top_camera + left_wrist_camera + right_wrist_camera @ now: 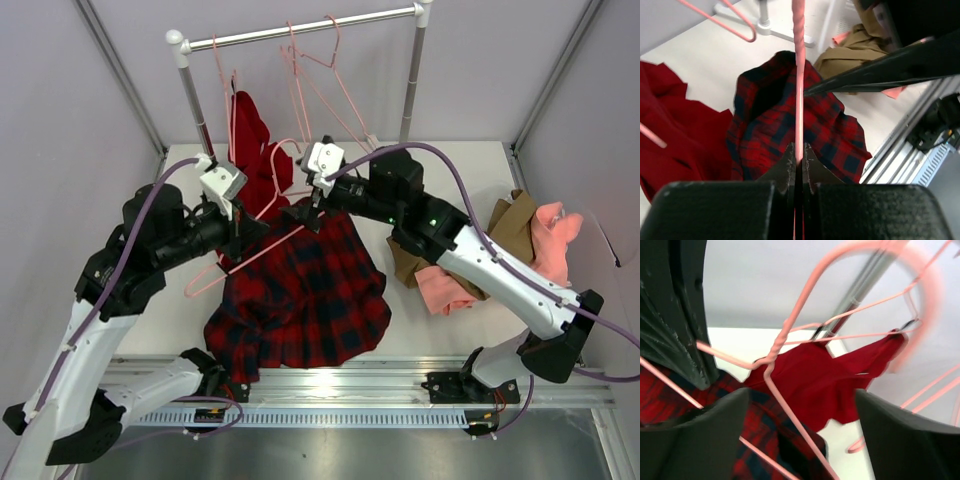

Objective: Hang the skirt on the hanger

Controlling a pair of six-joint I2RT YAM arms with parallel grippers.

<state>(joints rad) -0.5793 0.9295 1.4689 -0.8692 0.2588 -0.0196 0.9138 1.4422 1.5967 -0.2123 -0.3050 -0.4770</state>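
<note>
The red and navy plaid skirt (300,295) lies bunched on the table between the arms; it also shows in the left wrist view (785,125) and in the right wrist view (752,440). A pale-pink hanger (190,290) is held slanted over the skirt's top edge. My left gripper (240,225) is shut on the hanger's wire (799,100), with the jaws pinched on it (799,151). My right gripper (315,205) is open at the skirt's top edge. In its wrist view its fingers (715,435) stand wide apart around the hanger's wire (790,415), touching nothing.
A clothes rack (300,30) stands at the back with several more pink hangers (315,70). A plain red garment (255,150) hangs there, also in the right wrist view (835,375). Tan and pink clothes (520,240) are piled at the right. A metal rail (350,385) runs along the front.
</note>
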